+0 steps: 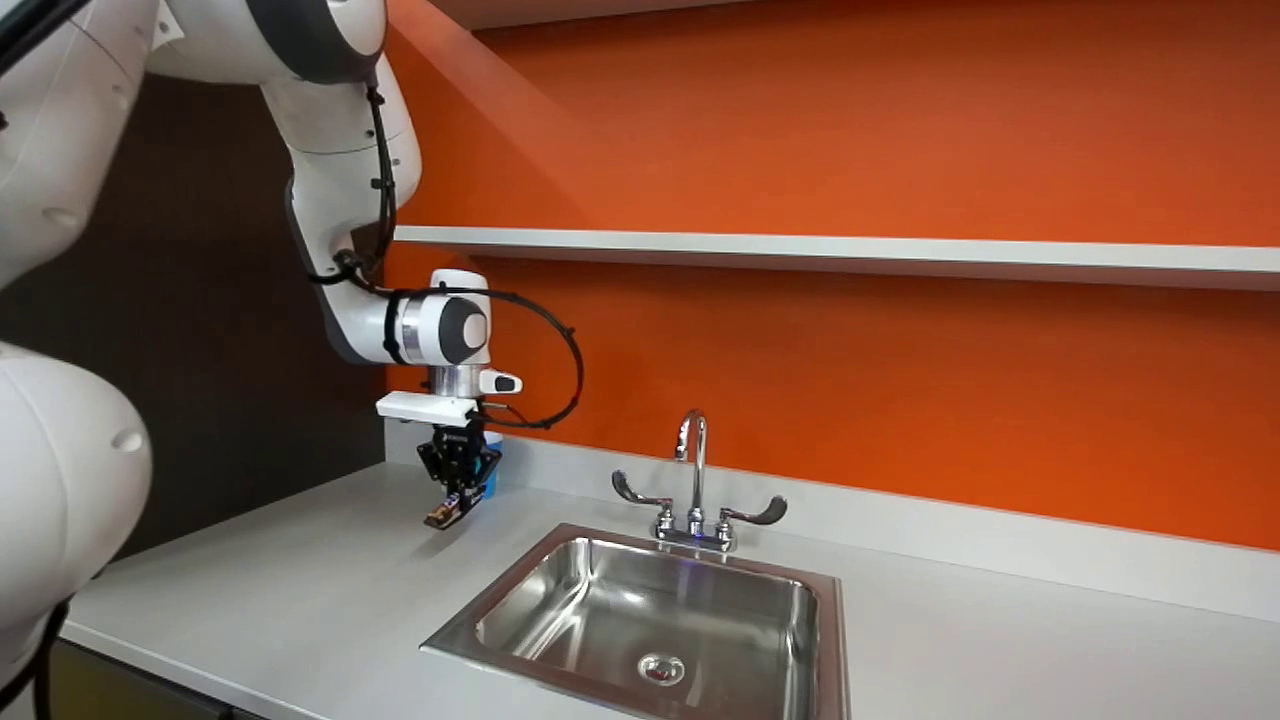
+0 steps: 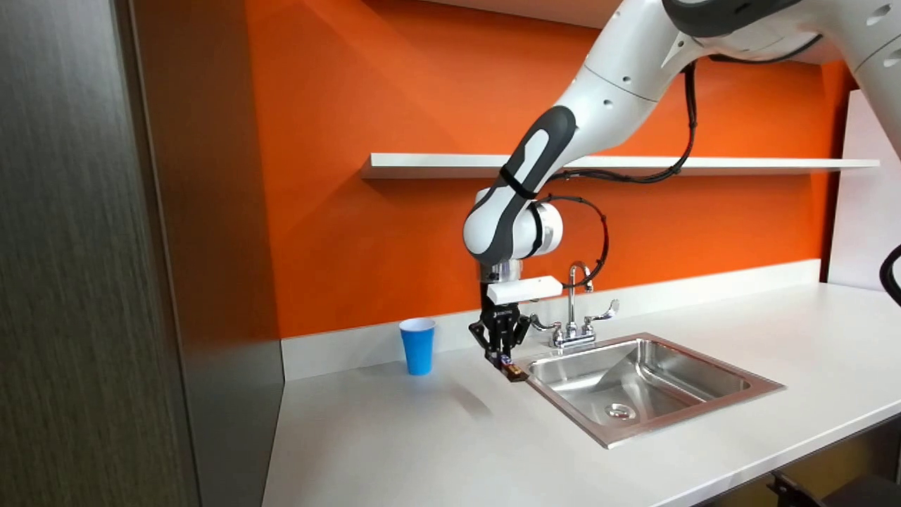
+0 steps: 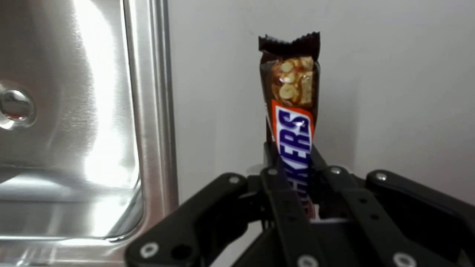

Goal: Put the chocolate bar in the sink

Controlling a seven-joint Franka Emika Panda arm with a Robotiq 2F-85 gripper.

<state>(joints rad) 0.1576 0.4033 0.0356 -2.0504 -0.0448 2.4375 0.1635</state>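
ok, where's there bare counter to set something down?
Bare: the wide counter between the dark side panel and the sink, in front of the blue cup; also the counter past the sink, toward the pale end wall.
Crowded: behind the sink at the faucet, and over the first patch's sink side, where the hand holds the chocolate bar.

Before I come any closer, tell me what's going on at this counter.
A robot arm holds a wrapped chocolate bar clamped in its gripper, raised above the counter. The job is to put the bar in the sink, and that is not yet done: the bar is over the countertop beside the basin, not over it. A blue cup stands upright on the counter, apart from the gripper.
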